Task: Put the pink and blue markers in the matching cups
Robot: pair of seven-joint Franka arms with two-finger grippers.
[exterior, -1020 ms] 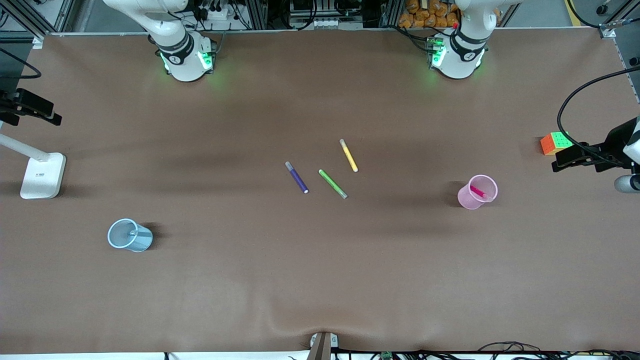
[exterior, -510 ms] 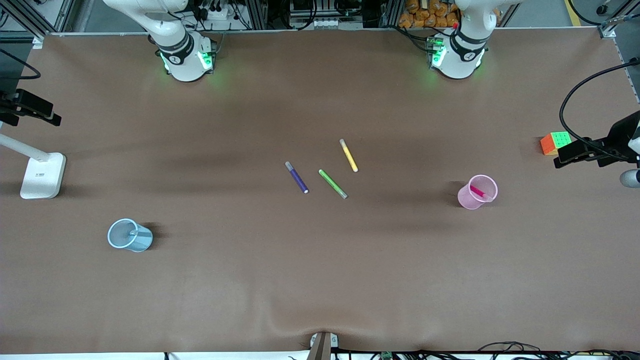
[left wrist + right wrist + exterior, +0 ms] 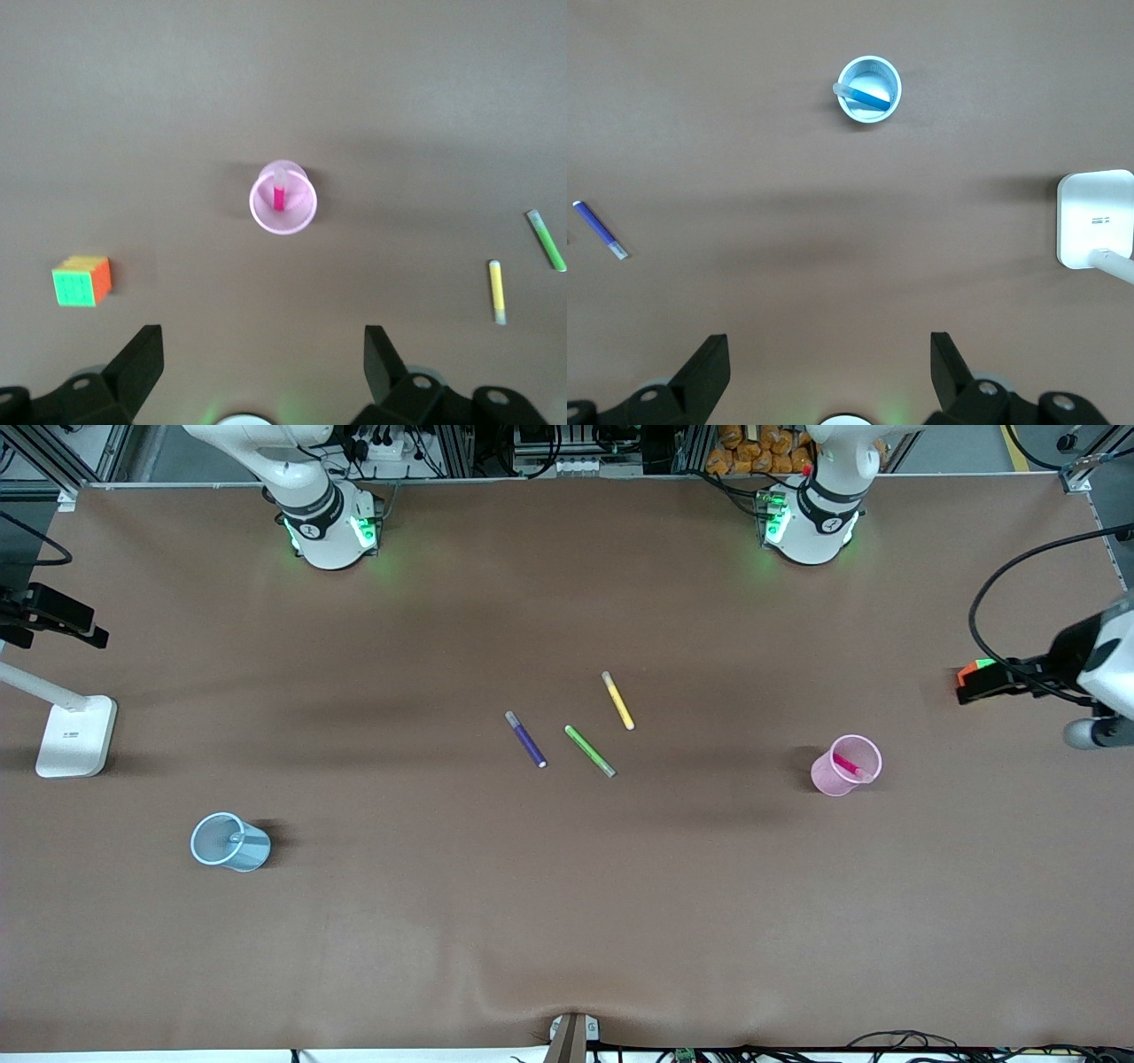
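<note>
1. The left hand (image 3: 261,372) hangs high over the surface (image 3: 567,921) at the left arm's end, its fingers (image 3: 137,365) spread wide and holding nothing.
2. Below it in the left wrist view stands the pink cup (image 3: 846,765), upright, with the pink marker (image 3: 848,764) leaning inside it.
3. A colour cube (image 3: 81,281) sits on the surface near that hand, well apart from the pink cup.
4. The right hand (image 3: 828,370) hangs high over the right arm's end, fingers (image 3: 706,365) equally wide apart and empty.
5. Under its view stands the blue cup (image 3: 229,842), upright, with the blue marker (image 3: 866,95) lying slanted inside, pale end against the rim.
6. A white lamp base (image 3: 76,735) rests near that hand's end of the surface.
7. Between the two hands, mid-surface, lie a purple marker (image 3: 526,740), a green marker (image 3: 589,751) and a yellow marker (image 3: 617,701), apart from each other.
</note>
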